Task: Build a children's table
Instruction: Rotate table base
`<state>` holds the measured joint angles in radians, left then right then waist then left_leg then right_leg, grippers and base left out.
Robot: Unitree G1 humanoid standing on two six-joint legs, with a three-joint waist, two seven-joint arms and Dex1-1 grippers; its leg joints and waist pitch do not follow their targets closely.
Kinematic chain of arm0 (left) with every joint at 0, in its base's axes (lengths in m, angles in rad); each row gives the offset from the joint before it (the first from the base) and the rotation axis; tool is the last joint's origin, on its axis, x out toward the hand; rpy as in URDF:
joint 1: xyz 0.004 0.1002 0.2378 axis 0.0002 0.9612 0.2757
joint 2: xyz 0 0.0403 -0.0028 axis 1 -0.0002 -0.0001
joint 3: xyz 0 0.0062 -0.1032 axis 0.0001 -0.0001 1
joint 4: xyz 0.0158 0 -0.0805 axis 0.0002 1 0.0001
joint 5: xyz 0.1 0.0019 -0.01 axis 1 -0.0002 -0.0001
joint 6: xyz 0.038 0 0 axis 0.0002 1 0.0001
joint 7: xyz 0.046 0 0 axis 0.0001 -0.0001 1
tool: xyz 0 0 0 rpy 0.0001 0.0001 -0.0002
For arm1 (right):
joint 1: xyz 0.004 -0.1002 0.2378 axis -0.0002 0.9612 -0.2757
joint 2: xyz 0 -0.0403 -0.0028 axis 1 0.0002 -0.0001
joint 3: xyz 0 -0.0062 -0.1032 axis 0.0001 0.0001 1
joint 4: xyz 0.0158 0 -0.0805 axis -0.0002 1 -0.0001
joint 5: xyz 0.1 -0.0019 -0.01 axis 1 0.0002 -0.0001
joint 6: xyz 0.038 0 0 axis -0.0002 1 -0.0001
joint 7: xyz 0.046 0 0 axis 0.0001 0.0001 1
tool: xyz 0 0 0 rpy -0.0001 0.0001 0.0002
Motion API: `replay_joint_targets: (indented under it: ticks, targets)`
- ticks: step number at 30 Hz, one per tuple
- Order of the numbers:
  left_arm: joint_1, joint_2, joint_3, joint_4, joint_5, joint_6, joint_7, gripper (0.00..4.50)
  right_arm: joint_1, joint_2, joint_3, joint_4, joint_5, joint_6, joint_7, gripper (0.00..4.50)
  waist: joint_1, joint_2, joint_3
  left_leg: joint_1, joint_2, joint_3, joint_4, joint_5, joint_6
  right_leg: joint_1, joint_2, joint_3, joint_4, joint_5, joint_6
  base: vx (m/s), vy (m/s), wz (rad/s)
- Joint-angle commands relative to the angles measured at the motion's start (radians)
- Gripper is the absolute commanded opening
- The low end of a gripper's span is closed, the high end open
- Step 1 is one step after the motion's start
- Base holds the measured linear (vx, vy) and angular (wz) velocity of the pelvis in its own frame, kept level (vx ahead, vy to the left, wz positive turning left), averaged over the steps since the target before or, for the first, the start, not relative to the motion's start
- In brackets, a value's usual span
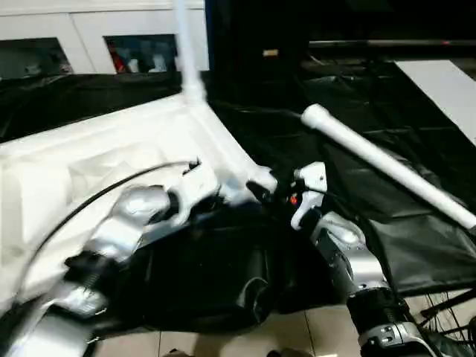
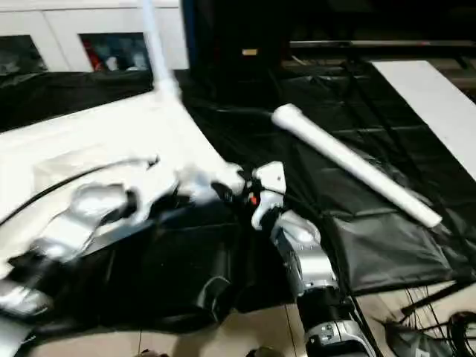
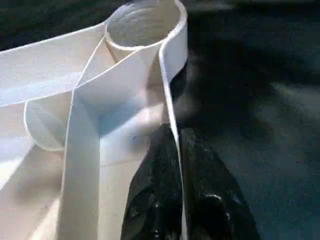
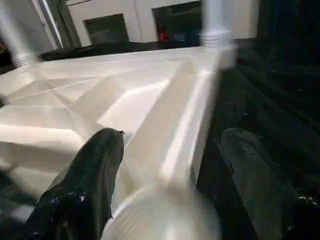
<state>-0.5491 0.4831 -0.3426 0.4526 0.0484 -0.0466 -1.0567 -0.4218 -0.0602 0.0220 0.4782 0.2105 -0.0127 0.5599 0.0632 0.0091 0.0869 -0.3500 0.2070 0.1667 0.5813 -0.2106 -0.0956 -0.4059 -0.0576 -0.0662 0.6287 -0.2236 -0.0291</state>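
Observation:
The white tabletop (image 1: 89,149) lies underside up on a black sheet. One white leg (image 1: 186,52) stands upright in its far corner socket. In the right wrist view a second upright leg (image 4: 15,45) shows at another corner. A loose leg (image 1: 387,167) lies on the sheet to the right. My left gripper (image 3: 172,132) is shut on the tabletop's thin rim, just short of an empty round socket (image 3: 142,22). My right gripper (image 4: 172,135) is open, with its black fingers (image 4: 85,190) standing on either side of the near corner's rim.
A white cabinet with glass doors (image 1: 111,37) stands behind the work. The black sheet (image 1: 416,245) reaches to the right, with a white panel (image 1: 446,85) at its far edge. Tiled floor (image 1: 297,331) shows in front. A black cable (image 1: 97,197) arcs over my left forearm.

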Motion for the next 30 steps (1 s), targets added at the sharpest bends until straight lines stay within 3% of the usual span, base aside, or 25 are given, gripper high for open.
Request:
replay_joint_targets:
  ticks: [1, 2, 4, 5, 7, 8, 9, 10, 13, 15, 17, 21, 22, 23, 24, 25, 28, 29, 30]
  targets:
    - [0.003, 0.026, -0.105, 0.017, 0.068, -0.155, -0.102, 0.00, 0.014, -0.001, -0.009, -0.022, -0.005, -0.001, -0.023, 3.47, 0.003, 0.019, -0.071, 0.012, 0.027, 0.002, -0.055, 0.002, 0.086, 0.055, -0.074, 0.061, -0.052, 0.195, -0.283, 0.000, 0.000, 0.00]
    - [-0.010, 0.044, -0.124, 0.047, 0.094, -0.221, -0.110, 0.00, 0.018, -0.004, -0.015, -0.025, -0.007, -0.005, -0.030, 3.47, 0.006, 0.023, -0.070, 0.012, 0.027, 0.002, -0.056, -0.005, 0.081, 0.056, -0.073, 0.061, -0.051, 0.195, -0.283, 0.000, 0.000, 0.00]
    - [-0.036, 0.057, -0.122, 0.092, 0.112, -0.260, -0.100, 0.00, 0.025, -0.008, -0.024, -0.032, 0.000, 0.002, -0.038, 3.47, 0.018, 0.024, -0.069, 0.011, 0.026, 0.002, -0.059, -0.036, 0.047, 0.058, -0.073, 0.059, -0.052, 0.173, -0.263, 0.000, 0.000, 0.00]
    - [-0.046, 0.059, -0.116, 0.109, 0.115, -0.264, -0.091, 0.00, 0.028, -0.009, -0.027, -0.035, 0.002, 0.006, -0.041, 3.47, 0.020, 0.024, -0.069, 0.014, 0.026, 0.004, -0.061, -0.063, 0.027, 0.057, -0.073, 0.060, -0.052, 0.158, -0.259, 0.000, 0.000, 0.00]
    - [-0.074, 0.047, -0.084, 0.153, 0.128, -0.259, -0.008, 0.00, 0.038, -0.011, -0.031, -0.051, 0.008, 0.017, -0.044, 3.47, 0.018, 0.021, -0.070, 0.003, 0.024, 0.000, -0.062, -0.057, 0.006, 0.069, -0.076, 0.060, -0.050, 0.159, -0.248, 0.000, 0.000, 0.00]
    - [-0.085, 0.039, -0.068, 0.169, 0.130, -0.249, 0.029, 0.00, 0.043, -0.011, -0.032, -0.061, 0.012, 0.024, -0.044, 3.47, 0.017, 0.024, -0.072, 0.003, 0.023, -0.001, -0.061, -0.057, -0.001, 0.071, -0.075, 0.060, -0.049, 0.165, -0.241, 0.000, 0.000, 0.00]
    - [-0.091, 0.030, -0.050, 0.180, 0.118, -0.226, 0.042, 0.00, 0.048, -0.011, -0.032, -0.072, 0.015, 0.031, -0.045, 3.47, 0.016, 0.022, -0.073, 0.002, 0.022, -0.001, -0.060, -0.058, -0.002, 0.072, -0.077, 0.060, -0.049, 0.166, -0.241, 0.000, 0.000, 0.00]
    - [-0.100, 0.022, -0.035, 0.188, 0.127, -0.197, 0.093, 0.29, 0.054, -0.011, -0.033, -0.085, 0.019, 0.041, -0.045, 3.43, 0.014, 0.019, -0.072, 0.000, 0.020, 0.000, -0.060, -0.062, -0.004, 0.074, -0.075, 0.060, -0.051, 0.158, -0.238, 0.000, 0.000, 0.00]
    - [-0.118, -0.004, 0.019, 0.244, 0.116, -0.155, 0.228, 0.58, 0.067, -0.009, -0.034, -0.118, 0.028, 0.065, -0.052, 3.41, 0.010, 0.020, -0.073, -0.007, 0.018, -0.004, -0.059, -0.076, -0.004, 0.080, -0.078, 0.061, -0.056, 0.108, -0.228, 0.000, 0.000, 0.00]
    - [-0.119, -0.012, 0.035, 0.251, 0.105, -0.157, 0.256, 0.78, 0.068, -0.010, -0.035, -0.121, 0.029, 0.067, -0.054, 3.41, 0.004, 0.018, -0.077, -0.009, 0.014, -0.004, -0.056, -0.063, 0.001, 0.082, -0.078, 0.061, -0.058, 0.108, -0.228, 0.000, 0.000, 0.00]
    - [-0.116, -0.024, 0.081, 0.249, 0.082, -0.231, 0.318, 1.03, 0.071, -0.009, -0.042, -0.132, 0.025, 0.065, -0.068, 3.41, 0.000, 0.016, -0.085, -0.010, 0.015, -0.007, -0.052, -0.031, 0.011, 0.084, -0.076, 0.061, -0.053, 0.144, -0.236, 0.000, 0.000, 0.00]
    - [-0.058, -0.063, 0.193, 0.152, -0.060, -0.215, 0.315, 1.03, 0.089, -0.002, -0.051, -0.184, 0.033, 0.113, -0.111, 3.41, 0.006, 0.022, -0.094, -0.009, 0.018, -0.008, -0.046, 0.028, 0.026, 0.084, -0.075, 0.058, -0.039, 0.262, -0.274, 0.000, 0.000, 0.00]
    - [-0.032, -0.083, 0.238, 0.103, -0.112, -0.116, 0.336, 1.03, 0.099, -0.005, -0.045, -0.210, 0.023, 0.138, -0.129, 3.41, 0.009, 0.024, -0.097, -0.005, 0.020, -0.006, -0.044, 0.035, 0.031, 0.080, -0.074, 0.058, -0.034, 0.293, -0.285, 0.000, 0.000, 0.00]
    - [-0.027, -0.088, 0.248, 0.094, -0.123, -0.099, 0.344, 1.03, 0.101, -0.006, -0.044, -0.216, 0.020, 0.143, -0.132, 3.41, 0.010, 0.023, -0.095, -0.007, 0.016, -0.004, -0.042, 0.037, 0.040, 0.078, -0.070, 0.057, -0.034, 0.305, -0.288, 0.000, 0.000, 0.00]
    - [-0.011, -0.113, 0.286, 0.060, -0.161, -0.066, 0.385, 1.03, 0.106, -0.009, -0.038, -0.234, 0.011, 0.155, -0.143, 3.41, 0.013, 0.032, -0.097, -0.005, 0.018, -0.005, -0.041, 0.032, 0.037, 0.078, -0.072, 0.056, -0.032, 0.304, -0.289, 0.000, 0.000, 0.00]
    - [0.001, -0.132, 0.313, 0.036, -0.188, -0.049, 0.422, 1.03, 0.111, -0.012, -0.034, -0.248, 0.004, 0.163, -0.151, 3.41, 0.013, 0.028, -0.095, -0.005, 0.019, -0.003, -0.041, 0.014, 0.039, 0.077, -0.073, 0.056, -0.036, 0.293, -0.290, 0.000, 0.000, 0.00]
    - [0.091, -0.215, 0.392, -0.081, -0.171, -0.008, 0.670, 1.03, 0.124, -0.028, -0.014, -0.306, -0.054, 0.164, -0.188, 3.41, 0.017, 0.028, -0.095, -0.006, 0.018, -0.004, -0.040, -0.013, 0.034, 0.080, -0.070, 0.055, -0.043, 0.242, -0.267, 0.000, 0.000, 0.00]
    - [0.091, -0.215, 0.392, -0.081, -0.171, -0.008, 0.670, 1.03, 0.124, -0.028, -0.014, -0.306, -0.054, 0.164, -0.188, 3.41, 0.013, 0.029, -0.095, -0.003, 0.026, -0.008, -0.043, -0.015, 0.020, 0.080, -0.062, 0.051, -0.040, 0.242, -0.266, 0.000, 0.000, 0.00]
    - [0.106, -0.242, 0.415, -0.102, -0.178, 0.012, 0.720, 1.03, 0.125, -0.031, -0.008, -0.317, -0.065, 0.175, -0.195, 3.41, 0.009, 0.031, -0.092, 0.002, 0.030, -0.012, -0.045, -0.020, 0.006, 0.072, -0.044, 0.038, -0.046, 0.223, -0.254, 0.000, 0.000, 0.00]
